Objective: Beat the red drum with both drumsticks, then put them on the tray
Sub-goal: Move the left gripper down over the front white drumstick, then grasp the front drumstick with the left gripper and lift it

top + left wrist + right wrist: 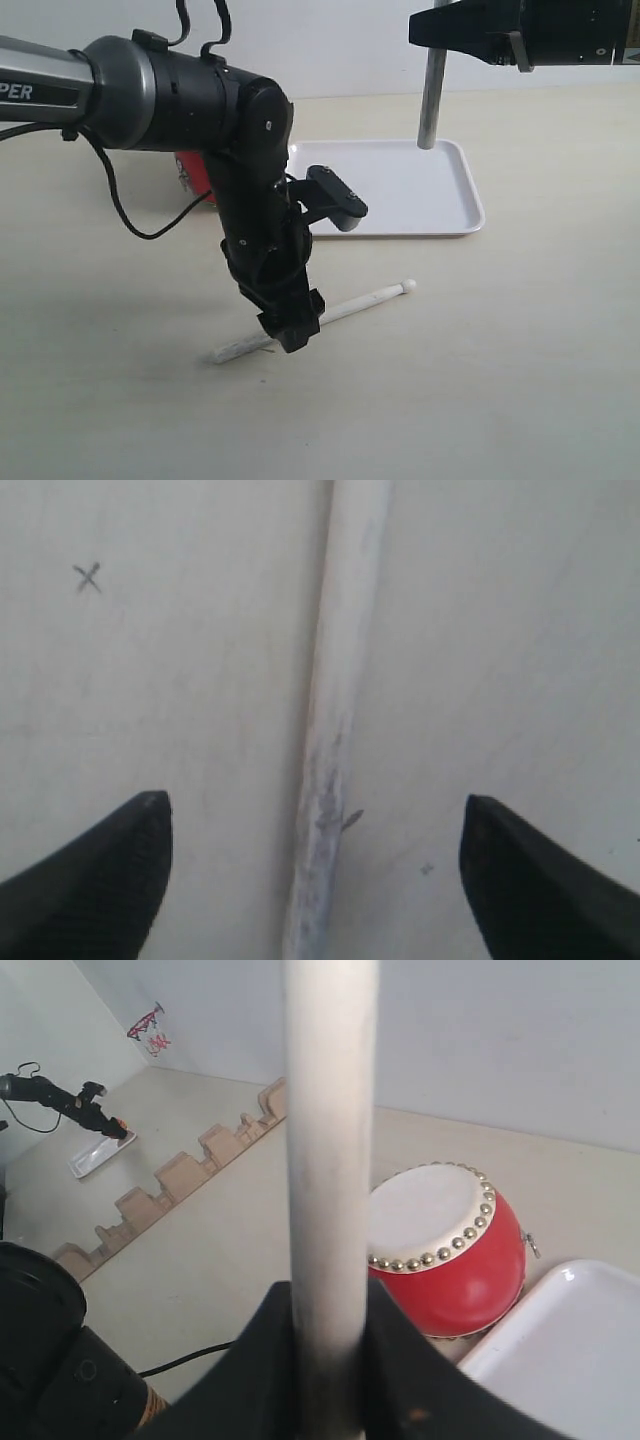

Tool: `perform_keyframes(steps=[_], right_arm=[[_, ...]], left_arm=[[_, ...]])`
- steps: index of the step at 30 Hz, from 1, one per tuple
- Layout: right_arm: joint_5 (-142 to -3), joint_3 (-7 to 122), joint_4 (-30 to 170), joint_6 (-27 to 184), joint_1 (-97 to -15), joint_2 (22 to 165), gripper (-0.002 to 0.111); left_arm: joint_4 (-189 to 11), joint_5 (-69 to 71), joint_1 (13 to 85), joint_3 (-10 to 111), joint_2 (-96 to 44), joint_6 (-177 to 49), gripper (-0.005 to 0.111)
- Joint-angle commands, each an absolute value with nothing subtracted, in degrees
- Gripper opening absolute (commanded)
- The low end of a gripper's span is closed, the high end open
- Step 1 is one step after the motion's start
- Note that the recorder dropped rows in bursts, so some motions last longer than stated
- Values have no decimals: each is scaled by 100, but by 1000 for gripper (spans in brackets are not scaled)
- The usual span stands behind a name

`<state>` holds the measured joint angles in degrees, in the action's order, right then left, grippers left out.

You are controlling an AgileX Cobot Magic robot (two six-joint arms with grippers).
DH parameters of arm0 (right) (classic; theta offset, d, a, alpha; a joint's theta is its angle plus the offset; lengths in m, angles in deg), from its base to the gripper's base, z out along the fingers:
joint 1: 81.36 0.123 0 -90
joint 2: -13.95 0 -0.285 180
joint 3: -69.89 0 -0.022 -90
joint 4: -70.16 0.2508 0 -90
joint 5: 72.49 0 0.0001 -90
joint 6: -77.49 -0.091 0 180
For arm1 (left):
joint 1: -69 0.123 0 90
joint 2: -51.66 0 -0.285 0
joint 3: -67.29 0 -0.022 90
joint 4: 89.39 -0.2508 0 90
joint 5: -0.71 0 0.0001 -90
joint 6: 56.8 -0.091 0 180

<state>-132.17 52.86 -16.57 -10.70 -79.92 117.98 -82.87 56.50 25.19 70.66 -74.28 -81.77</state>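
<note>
Off to the left of the tray [400,195] sits the red drum [450,1250]. You barely see it in the exterior view because the left arm [180,85] blocks most of it. The right wrist view shows it fine though: upright, cream skin up, just beside the tray's corner.

In front of the tray, one drumstick [350,305] lies flat on the tabletop [520,350] at a slant, with its bead tip on the end closer to the tray. The left gripper [290,332] is down over the plain half of that stick and spread wide. In the left wrist view the two black fingertips [100,880] straddle the stick with bare tabletop showing on both sides, so it's got hold of nothing. There's also a little pen X [88,577] on the tabletop near the stick.

Above the tray's far edge, toward its right end, the right gripper [440,30] is clamped tight on the other drumstick [432,100] and holds it pretty much vertical. The stick's lower end comes down right at the tray's far rim. Can't tell from these views whether it actually touches the tray or just hangs above it.
</note>
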Motion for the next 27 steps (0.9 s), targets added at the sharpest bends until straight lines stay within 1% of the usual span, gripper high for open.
perform_keyframes(steps=[1,11,27], right_arm=[[-13311,5331,-1556,-1066,-8006,11753,0],[-13384,5331,-1556,-1042,-8006,11753,0],[-13384,5331,-1532,-1008,-8006,11753,0]], left_arm=[[-8310,5356,2504,6898,-7411,-8210,75],[-8355,5185,2504,6786,-7411,-8323,75],[-8355,5379,2504,6762,-7630,-8312,75]])
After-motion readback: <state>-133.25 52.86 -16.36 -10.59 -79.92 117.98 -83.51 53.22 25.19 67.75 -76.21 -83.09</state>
